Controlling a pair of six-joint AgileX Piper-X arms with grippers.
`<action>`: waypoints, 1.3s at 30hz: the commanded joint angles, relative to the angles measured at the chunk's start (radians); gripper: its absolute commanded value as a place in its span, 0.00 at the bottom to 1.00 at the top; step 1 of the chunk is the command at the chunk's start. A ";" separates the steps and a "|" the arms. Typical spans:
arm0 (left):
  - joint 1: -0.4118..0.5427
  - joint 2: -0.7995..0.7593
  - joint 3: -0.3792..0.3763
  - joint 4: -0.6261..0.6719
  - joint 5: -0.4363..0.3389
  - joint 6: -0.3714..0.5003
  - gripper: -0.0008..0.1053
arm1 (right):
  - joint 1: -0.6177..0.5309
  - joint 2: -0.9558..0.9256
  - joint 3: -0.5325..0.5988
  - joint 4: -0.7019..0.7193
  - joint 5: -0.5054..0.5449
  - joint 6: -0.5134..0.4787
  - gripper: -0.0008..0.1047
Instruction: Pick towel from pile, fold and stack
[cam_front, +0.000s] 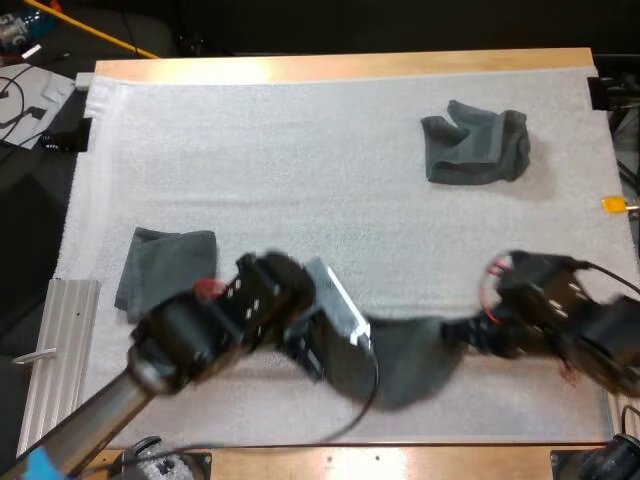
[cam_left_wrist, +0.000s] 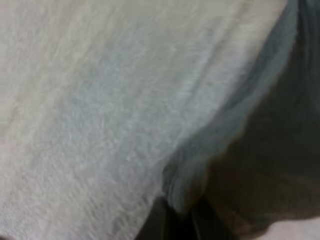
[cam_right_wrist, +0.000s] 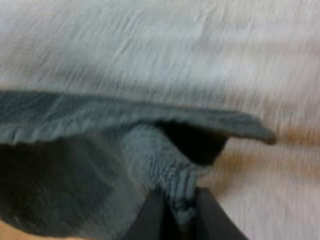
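Fingers (cam_right_wrist: 150, 217) of the right gripper (cam_right_wrist: 177, 197) pinch a towel (cam_front: 405, 360) corner; the left gripper (cam_left_wrist: 177, 210) seems clamped on its other edge. Both grippers sit low over the mat's (cam_front: 300, 150) near edge, facing each other, towel slung between.

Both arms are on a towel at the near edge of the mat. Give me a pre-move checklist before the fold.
1. Hold of the left gripper on the dark grey-green towel stretched between the arms: ok, fabric is pinched between its fingers.
2. Hold of the right gripper on the same towel: ok, a bunched edge is pressed from both sides.
3. Towel taut and flat between the two grips: not ok, it sags and bunches.
4. The folded towel at the left of the white mat is apart from the held one: ok.
5. The crumpled towel at the far right is apart from both arms: ok.
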 joint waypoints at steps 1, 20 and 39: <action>0.118 0.060 0.032 -0.150 0.067 0.061 0.00 | -0.016 0.114 0.014 -0.227 0.052 0.003 0.02; 0.498 0.419 0.033 -0.463 0.332 0.120 0.01 | -0.275 0.532 0.012 -0.559 -0.035 0.103 0.01; 0.541 0.568 0.031 -0.599 0.320 0.125 0.10 | -0.325 0.630 0.011 -0.752 -0.025 0.172 0.17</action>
